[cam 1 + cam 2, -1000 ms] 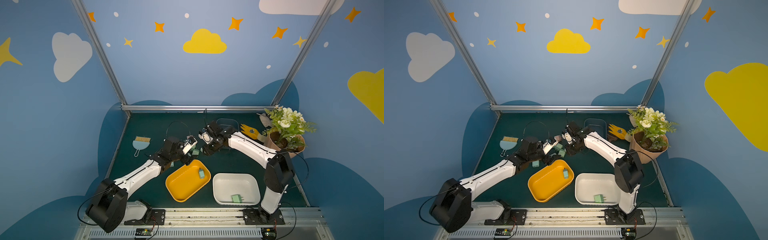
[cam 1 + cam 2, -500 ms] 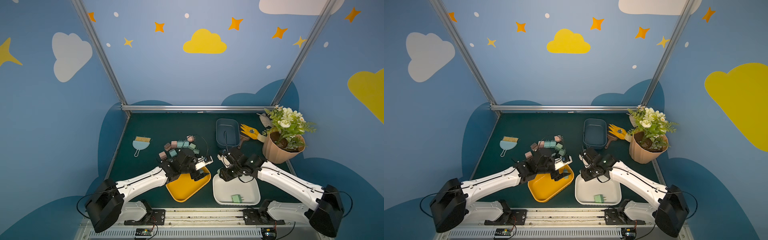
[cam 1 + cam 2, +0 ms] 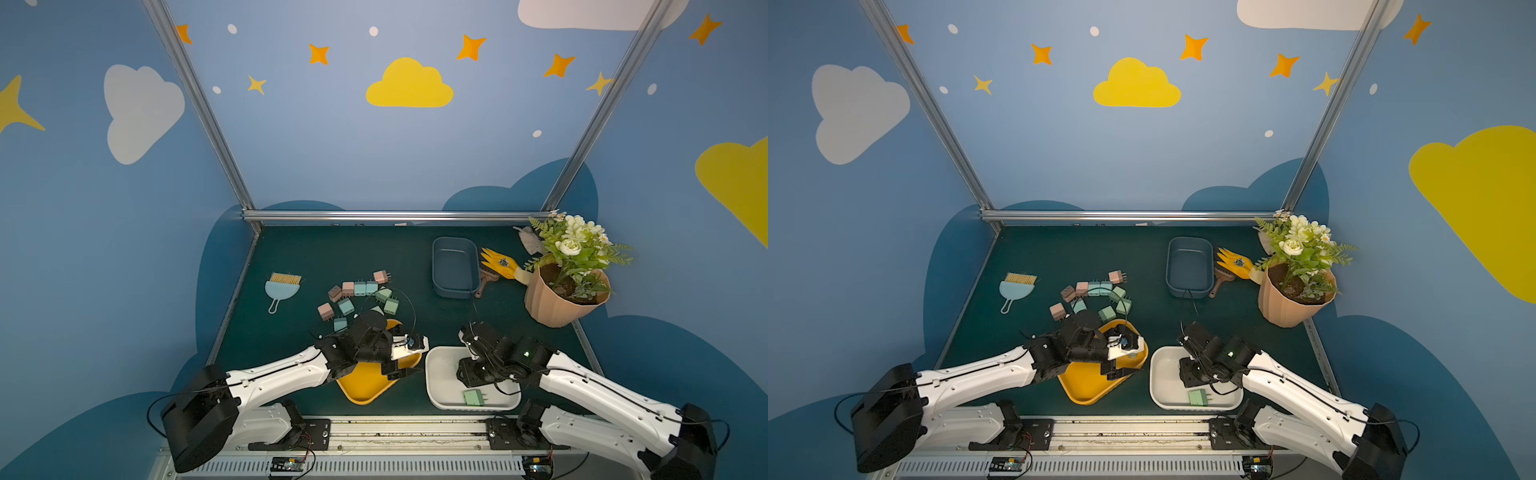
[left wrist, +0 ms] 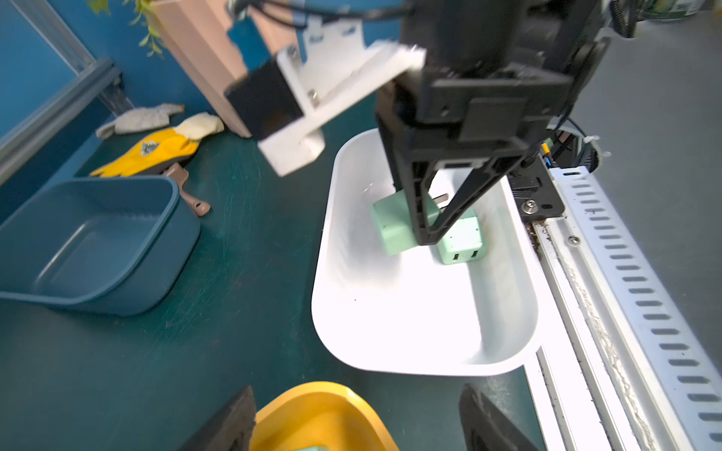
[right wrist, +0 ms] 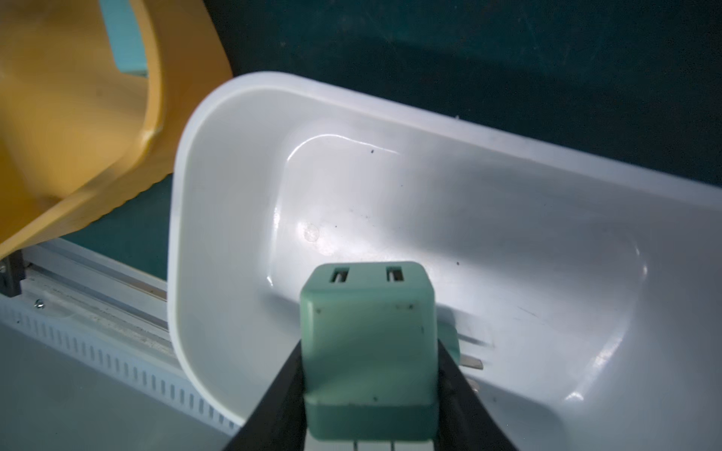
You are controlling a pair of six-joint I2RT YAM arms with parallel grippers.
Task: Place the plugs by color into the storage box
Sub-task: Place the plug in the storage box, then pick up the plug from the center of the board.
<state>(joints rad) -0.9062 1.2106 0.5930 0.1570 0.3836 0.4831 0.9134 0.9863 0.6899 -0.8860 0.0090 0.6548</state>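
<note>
Several pink, light-blue and mint plugs (image 3: 357, 291) (image 3: 1096, 291) lie loose on the green mat. My right gripper (image 5: 369, 390) (image 3: 471, 370) is shut on a mint plug (image 5: 369, 351) (image 4: 390, 226), held low inside the white storage box (image 3: 432, 390) (image 3: 1156, 386). Another mint plug (image 3: 473, 397) (image 4: 463, 238) lies on that box's floor. My left gripper (image 4: 357, 418) (image 3: 401, 370) hangs open and empty over the yellow storage box (image 3: 365, 386) (image 4: 312, 394), which holds a light-blue plug (image 5: 127, 43). A dark blue storage box (image 3: 455, 291) stands empty at the back.
A light-blue dustpan (image 3: 282, 286) lies back left. A potted plant (image 3: 561, 299), a yellow glove (image 3: 500, 262) and a brown brush (image 3: 484, 282) sit back right. A metal rail (image 3: 395, 428) runs along the front edge, close to the boxes.
Both arms have swung from the plug pile at the back to the front boxes. The right gripper brought a mint plug over and down into the white box; the left now hovers over the yellow one.
</note>
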